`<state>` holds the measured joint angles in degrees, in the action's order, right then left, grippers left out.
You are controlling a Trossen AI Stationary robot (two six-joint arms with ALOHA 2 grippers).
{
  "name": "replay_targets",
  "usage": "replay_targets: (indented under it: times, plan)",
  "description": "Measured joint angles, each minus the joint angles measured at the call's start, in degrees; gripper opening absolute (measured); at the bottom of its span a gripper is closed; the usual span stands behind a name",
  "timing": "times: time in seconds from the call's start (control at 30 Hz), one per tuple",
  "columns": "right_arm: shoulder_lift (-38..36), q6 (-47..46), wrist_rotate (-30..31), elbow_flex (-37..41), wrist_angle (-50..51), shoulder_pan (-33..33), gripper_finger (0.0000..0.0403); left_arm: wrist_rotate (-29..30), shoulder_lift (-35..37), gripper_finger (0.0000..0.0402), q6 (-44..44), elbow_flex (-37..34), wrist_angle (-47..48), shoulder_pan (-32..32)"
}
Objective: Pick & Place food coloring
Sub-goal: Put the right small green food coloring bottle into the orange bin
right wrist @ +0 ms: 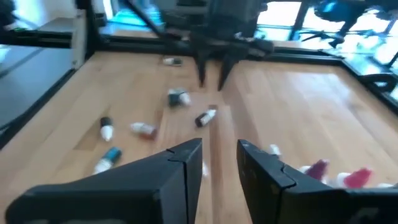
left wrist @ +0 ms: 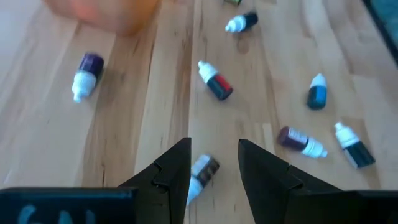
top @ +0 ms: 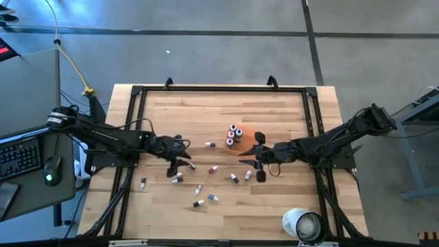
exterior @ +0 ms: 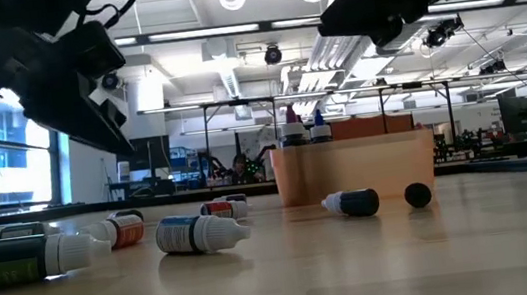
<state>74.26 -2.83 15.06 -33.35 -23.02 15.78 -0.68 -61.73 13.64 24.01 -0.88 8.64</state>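
Nearest the low camera, tiny food coloring bottles with white caps lie scattered on the pale wooden table. Above them hovers the left gripper, fingers parted and empty, over one fallen bottle. Farther on, the right gripper hangs beside the translucent orange tray, apparently grasping nothing; several bottles already stand inside. The left gripper should probably descend squarely astride the bottle before clenching.

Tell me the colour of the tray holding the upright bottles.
Translucent orange tray; the low view shows it, with bottles standing inside.
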Motion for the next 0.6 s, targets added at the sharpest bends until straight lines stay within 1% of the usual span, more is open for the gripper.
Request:
replay_targets:
  times: [0.17,0.23,0.47,0.53,0.6]
  plan:
    - [0.0,0.2,-8.9,0.1,0.1,1.4,0.0094,0.0,0.0,0.0131,-1.8,0.0,-3.4,0.0]
    - [0.0,0.2,-11.2,0.1,0.1,2.4,0.0094,0.3,0.0,0.0131,-1.9,0.0,-4.3,0.0]
    - [0.0,-3.6,-9.4,0.1,3.5,3.8,0.0098,0.8,0.0,0.0131,-1.8,0.0,-5.6,0.0]
    - [0.0,-2.5,-8.4,0.1,3.1,3.7,0.0101,1.4,0.0,0.0131,-1.8,0.0,-5.6,0.0]
    - [0.0,1.1,-6.5,0.1,2.2,3.7,0.0103,1.6,0.0,0.0131,-1.3,0.0,-5.5,0.0]
